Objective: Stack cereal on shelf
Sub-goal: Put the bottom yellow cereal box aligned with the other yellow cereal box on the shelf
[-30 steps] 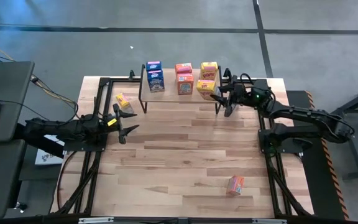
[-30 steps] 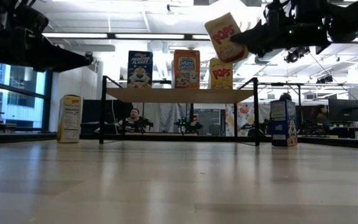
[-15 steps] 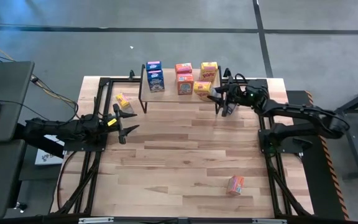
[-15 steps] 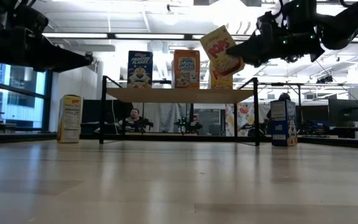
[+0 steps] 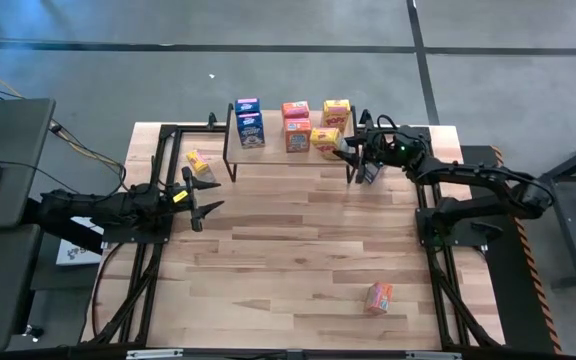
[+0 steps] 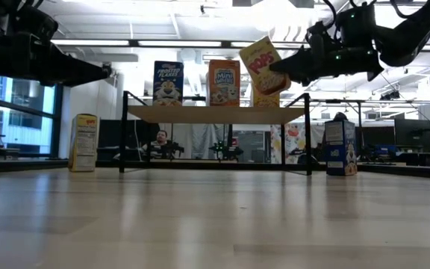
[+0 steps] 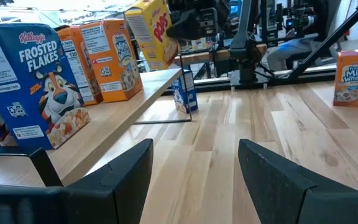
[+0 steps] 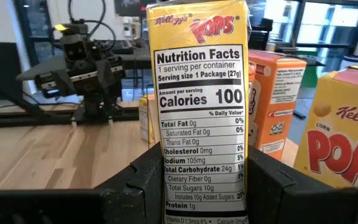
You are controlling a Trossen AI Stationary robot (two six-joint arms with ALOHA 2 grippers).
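Yellow cereal box point(image 5: 326, 137) clamped tilted in my right tool point(image 5: 346, 152), over the shelf point(image 5: 278, 150) end, beside orange boxes point(image 5: 297, 134). My left tool point(image 5: 202, 197) waits wide, empty, well apart above the desk point(image 5: 288, 250).

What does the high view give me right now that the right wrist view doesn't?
Only the high view shows the orange box lying on the table's near right and the whole shelf layout. Only the right wrist view shows the nutrition panel of the yellow box gripped in the right gripper. Both show that box at the shelf and the left gripper waiting, open.
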